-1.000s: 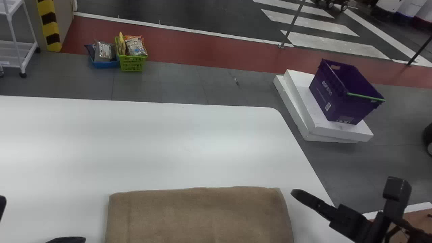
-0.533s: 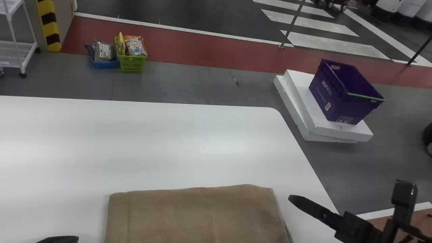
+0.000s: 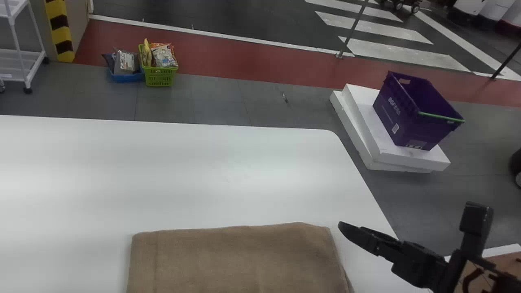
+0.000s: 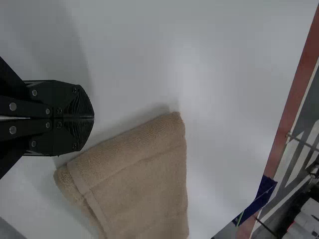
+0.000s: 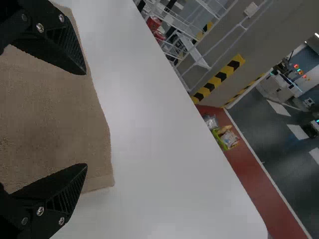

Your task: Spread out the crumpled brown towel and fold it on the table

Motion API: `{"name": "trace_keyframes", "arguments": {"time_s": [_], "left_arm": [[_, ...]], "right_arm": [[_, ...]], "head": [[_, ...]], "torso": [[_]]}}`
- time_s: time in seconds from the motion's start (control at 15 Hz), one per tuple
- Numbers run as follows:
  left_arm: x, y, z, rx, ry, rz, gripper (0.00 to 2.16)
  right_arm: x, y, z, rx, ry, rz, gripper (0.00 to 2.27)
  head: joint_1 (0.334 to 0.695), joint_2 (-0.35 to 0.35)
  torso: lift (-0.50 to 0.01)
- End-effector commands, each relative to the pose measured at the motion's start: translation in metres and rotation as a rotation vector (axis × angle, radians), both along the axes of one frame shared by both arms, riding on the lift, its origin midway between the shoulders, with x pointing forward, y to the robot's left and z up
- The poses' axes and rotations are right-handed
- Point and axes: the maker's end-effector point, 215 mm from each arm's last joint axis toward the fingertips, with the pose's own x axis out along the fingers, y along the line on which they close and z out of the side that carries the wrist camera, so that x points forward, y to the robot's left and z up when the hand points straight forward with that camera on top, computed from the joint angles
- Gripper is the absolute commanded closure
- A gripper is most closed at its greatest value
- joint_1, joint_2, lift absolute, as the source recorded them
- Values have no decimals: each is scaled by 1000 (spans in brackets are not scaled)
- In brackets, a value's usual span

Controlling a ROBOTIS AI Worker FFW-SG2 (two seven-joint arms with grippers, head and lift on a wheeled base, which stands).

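Brown towel (image 3: 236, 260) lies on the table (image 3: 183, 171) at the near side, folded into a roughly rectangular layered shape. Over the last second, its far right corner has drawn inward, exposing a lower layer along the right edge. I judge the folding well advanced, with corner alignment remaining.

The left gripper (image 4: 91, 118) has left the head view; it is clenched on nothing, beside the towel. The right gripper (image 5: 85, 119) has shifted closer to the towel's right edge; it is released, fingers spread apart.

Tabletop extends from the towel's far edge to the table's far edge, giving me travel room forward. On the right, the table edge runs near the right gripper. I advise a low, short approach; a wide sweep could drag the top layer farther off square.
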Motion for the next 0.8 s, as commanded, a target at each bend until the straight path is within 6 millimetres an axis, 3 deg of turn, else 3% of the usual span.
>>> {"name": "trace_keyframes", "arguments": {"time_s": [0.0,0.13,0.27,0.53,0.73], "left_arm": [[-3,-10,2,-27,5,-17,1625],[-5,-17,-3,-28,16,-23,1625],[-3,-23,-7,-27,4,-35,1625],[-4,-40,0,-53,-24,-57,1625],[-7,-48,2,-59,-19,-58,1622]], "right_arm": [[17,-32,6,-97,-88,-50,188],[24,-67,12,-183,-148,-111,188],[23,-90,12,-220,-170,-152,188],[24,-124,16,-302,-204,-219,188],[24,-135,4,-351,-192,-239,188]], "head": [[695,-350],[695,-350],[695,-350],[695,-350],[695,-350]], "torso": [[-127],[-127],[-127],[-127],[-127]]}}
